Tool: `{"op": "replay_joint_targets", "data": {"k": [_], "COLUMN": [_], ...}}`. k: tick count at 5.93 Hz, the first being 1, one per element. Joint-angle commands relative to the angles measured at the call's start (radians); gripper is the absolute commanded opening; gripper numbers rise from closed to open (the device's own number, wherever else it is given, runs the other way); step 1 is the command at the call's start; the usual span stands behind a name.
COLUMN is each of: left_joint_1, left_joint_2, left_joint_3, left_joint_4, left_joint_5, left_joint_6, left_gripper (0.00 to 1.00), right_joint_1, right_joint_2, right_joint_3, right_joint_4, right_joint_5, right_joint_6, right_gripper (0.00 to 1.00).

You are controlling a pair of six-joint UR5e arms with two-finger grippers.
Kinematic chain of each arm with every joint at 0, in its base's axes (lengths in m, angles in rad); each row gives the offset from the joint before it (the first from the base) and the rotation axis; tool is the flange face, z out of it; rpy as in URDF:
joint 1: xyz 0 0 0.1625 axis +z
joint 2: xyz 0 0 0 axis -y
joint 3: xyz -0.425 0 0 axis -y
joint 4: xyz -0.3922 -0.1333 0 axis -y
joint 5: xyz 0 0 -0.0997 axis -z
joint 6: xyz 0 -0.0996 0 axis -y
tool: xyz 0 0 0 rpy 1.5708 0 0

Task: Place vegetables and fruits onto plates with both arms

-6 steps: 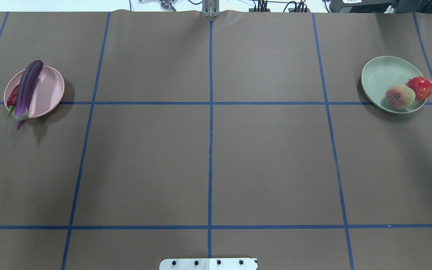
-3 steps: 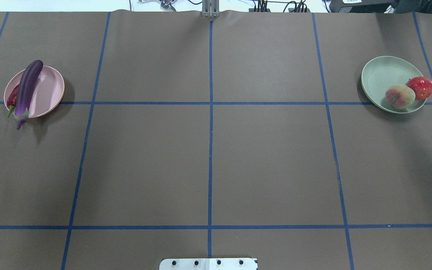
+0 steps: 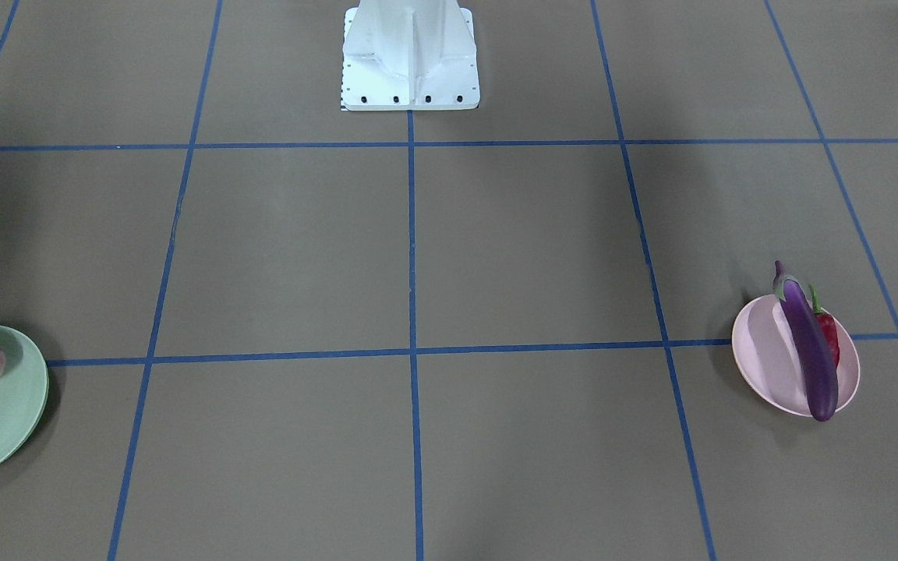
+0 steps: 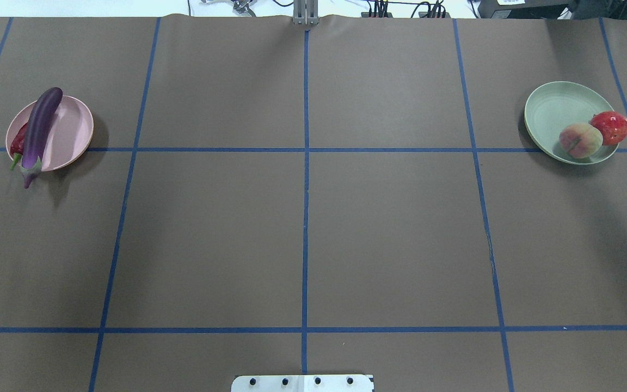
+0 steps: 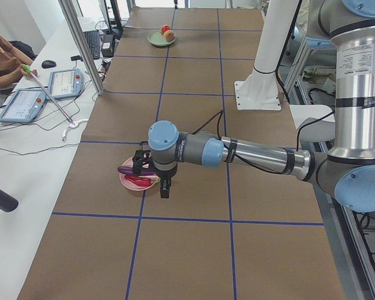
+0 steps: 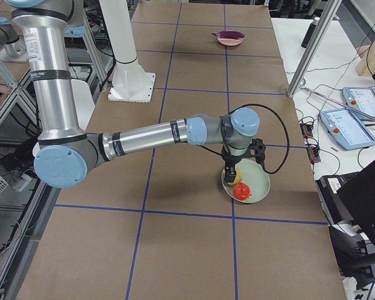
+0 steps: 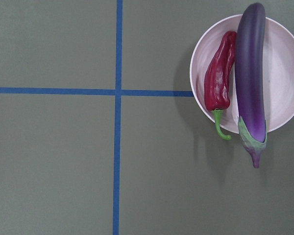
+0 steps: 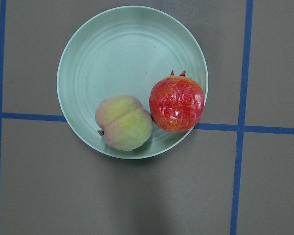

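Note:
The purple eggplant (image 4: 38, 130) and the red chili (image 4: 18, 142) lie on the pink plate (image 4: 71, 128) at the far left; the eggplant's cap hangs over the rim (image 7: 252, 142). The peach (image 4: 580, 140) and the bumpy orange-red fruit (image 4: 610, 127) sit on the mint plate (image 4: 553, 109) at the far right. My left gripper (image 5: 164, 187) hangs above the pink plate and my right gripper (image 6: 230, 175) above the mint plate. Both show only in the side views, and both are open.
A white stand is at the table's near middle. Blue tape lines cross the brown table cover (image 4: 302, 228). Tablets and cables lie on the white side benches (image 5: 62, 84), and a metal post (image 6: 312, 50) stands beside the table.

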Motion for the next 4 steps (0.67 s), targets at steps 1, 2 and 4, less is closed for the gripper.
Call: {"op": "replay_joint_targets", "data": {"k": [1,2,4], "left_joint_1": [-0.001,0.000,-0.001], "left_joint_2": [0.011,0.015,0.016], "left_joint_3": [-0.010,-0.007,0.019], "left_joint_4": [0.000,0.002,0.003], "left_joint_5": [-0.002,0.004,0.011], "left_joint_6": [0.002,0.000,-0.002], "left_gripper": [1.00,1.00,1.00], "right_joint_1": [0.001,0.001,-0.001], "right_joint_2": [-0.026,-0.046,-0.046], "right_joint_3": [0.000,0.001,0.038], "right_joint_4": [0.004,0.002,0.004], "right_joint_5": [0.000,0.002,0.002], "right_joint_6": [0.003,0.008,0.011], "right_gripper": [1.00,1.00,1.00]}}
